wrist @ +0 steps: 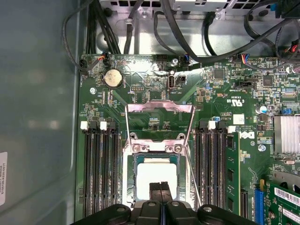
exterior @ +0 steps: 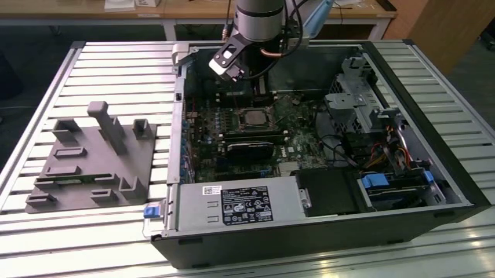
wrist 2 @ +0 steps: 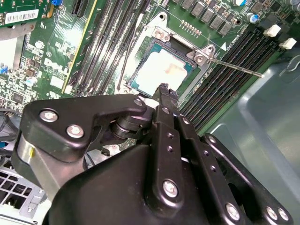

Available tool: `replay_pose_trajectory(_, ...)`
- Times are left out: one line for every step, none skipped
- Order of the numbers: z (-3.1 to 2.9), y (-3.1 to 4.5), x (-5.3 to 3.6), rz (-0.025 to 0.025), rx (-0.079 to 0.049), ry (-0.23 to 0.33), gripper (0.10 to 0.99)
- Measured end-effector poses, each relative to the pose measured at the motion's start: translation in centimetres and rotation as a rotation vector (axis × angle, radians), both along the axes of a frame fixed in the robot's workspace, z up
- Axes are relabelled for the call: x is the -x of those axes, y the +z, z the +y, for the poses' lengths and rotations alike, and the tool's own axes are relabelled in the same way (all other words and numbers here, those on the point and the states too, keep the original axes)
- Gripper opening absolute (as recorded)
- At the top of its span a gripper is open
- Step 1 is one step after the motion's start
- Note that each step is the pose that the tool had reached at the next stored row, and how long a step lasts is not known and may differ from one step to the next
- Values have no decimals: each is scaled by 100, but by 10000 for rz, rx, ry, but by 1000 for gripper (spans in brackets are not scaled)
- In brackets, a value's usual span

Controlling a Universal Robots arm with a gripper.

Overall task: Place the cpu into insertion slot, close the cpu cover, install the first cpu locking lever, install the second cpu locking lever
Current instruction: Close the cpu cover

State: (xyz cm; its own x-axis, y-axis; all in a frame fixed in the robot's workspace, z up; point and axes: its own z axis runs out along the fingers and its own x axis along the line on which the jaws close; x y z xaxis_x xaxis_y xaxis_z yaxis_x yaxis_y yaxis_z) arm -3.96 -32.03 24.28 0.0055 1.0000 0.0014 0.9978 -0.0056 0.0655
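Silver ribbed slats make up the table [exterior: 116,58], with pale wooden desks [exterior: 77,8] behind it in the exterior view. An open black computer case [exterior: 325,237] lies on the slats, and a grey moulded fixture [exterior: 93,156] sits beside it, well away from the tool. The arm [exterior: 259,20] reaches down into the case, and its gripper [wrist: 160,187] hangs just above the green motherboard [wrist: 140,93], both fingers pressed together with nothing seen between them. Directly under the fingertips the cpu [wrist: 157,174] lies in the insertion slot [exterior: 254,117]. Its pale metal top lies uncovered, and the cpu cover [wrist: 152,148] stands raised open on the far side of it. A thin metal rod [wrist 2: 234,66] juts out from one corner of the insertion slot. Black memory slots [wrist: 101,168] run along both sides of the fingers. A coin battery [wrist: 113,78] and a tangle of dark cables [wrist: 187,42] lie farther off beyond them, and the case's grey wall [wrist: 37,117] rises close on one side.
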Motion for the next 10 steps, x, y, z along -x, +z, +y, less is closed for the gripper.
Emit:
replay_pose_trajectory(0,0,0,0,1,0,106)
replay_pose_trajectory(0,0,0,0,0,0,106)
replay_pose_trajectory(0,0,0,0,1,0,106)
replay_pose_trajectory(0,0,0,0,1,0,106)
replay_pose_trajectory(0,0,0,0,1,0,106)
replay_pose_trajectory(0,0,0,0,1,0,106)
replay_pose_trajectory(0,1,0,0,1,0,106)
replay_pose_trajectory(0,3,0,1,2,0,106)
replay_pose_trajectory(0,8,0,2,3,0,106)
replay_pose_trajectory(0,16,0,1,2,0,106)
